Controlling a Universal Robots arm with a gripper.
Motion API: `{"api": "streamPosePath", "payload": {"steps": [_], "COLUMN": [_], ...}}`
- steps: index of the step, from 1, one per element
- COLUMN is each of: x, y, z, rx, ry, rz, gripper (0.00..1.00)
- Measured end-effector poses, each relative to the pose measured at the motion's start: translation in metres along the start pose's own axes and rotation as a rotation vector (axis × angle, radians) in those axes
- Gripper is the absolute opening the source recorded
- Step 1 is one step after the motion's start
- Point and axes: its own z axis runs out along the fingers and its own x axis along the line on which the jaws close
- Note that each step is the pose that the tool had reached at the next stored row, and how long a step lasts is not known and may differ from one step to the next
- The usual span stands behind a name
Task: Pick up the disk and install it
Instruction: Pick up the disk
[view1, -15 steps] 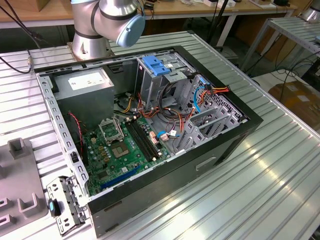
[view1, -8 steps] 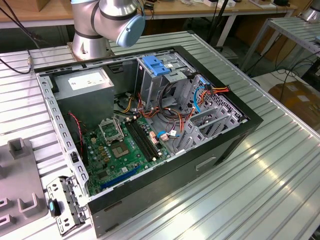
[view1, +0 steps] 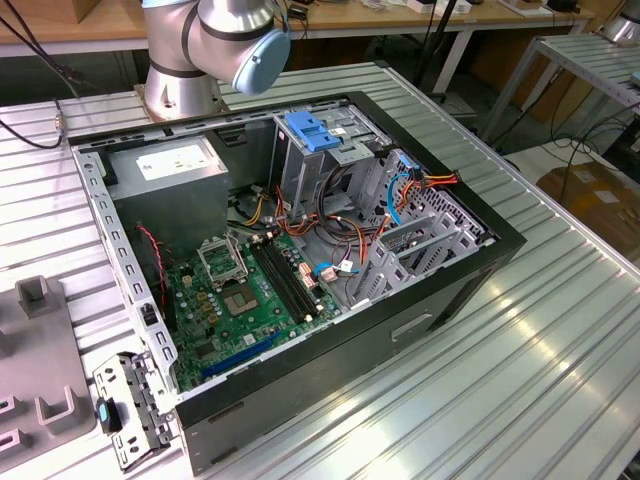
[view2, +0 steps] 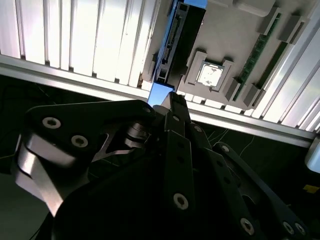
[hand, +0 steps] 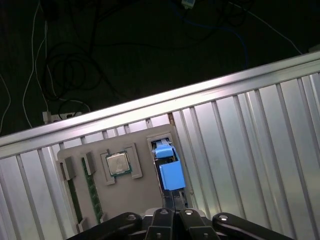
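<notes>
The disk (hand: 169, 172) stands on edge in a slot of a grey fixture tray (hand: 142, 192) on the ribbed aluminium table, its blue carrier frame facing the camera. In the second wrist view the disk (view2: 187, 35) shows as a dark slab with a blue edge. My gripper (hand: 173, 207) is right at its near edge, with the black fingers (view2: 175, 107) close together on either side of the thin edge and seemingly shut on it. The disk still sits in its slot.
The tray also holds a processor (hand: 119, 164) and memory sticks (hand: 91, 187). In the exterior view, the open computer case (view1: 300, 250) lies on the table with its motherboard (view1: 240, 300), metal drive cage (view1: 420, 235) and blue latch (view1: 312, 132). The table edge (hand: 150, 102) runs beyond the tray.
</notes>
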Motion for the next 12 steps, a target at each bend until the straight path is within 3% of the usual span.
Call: {"api": "streamPosePath", "payload": {"steps": [10,12], "x": [0.0,0.0], "y": [0.0,0.0], "z": [0.0,0.0002], "rx": [0.0,0.0002], "ry": [0.0,-0.0003], "rz": [-0.002,-0.035], "gripper": [0.11,0.11]}}
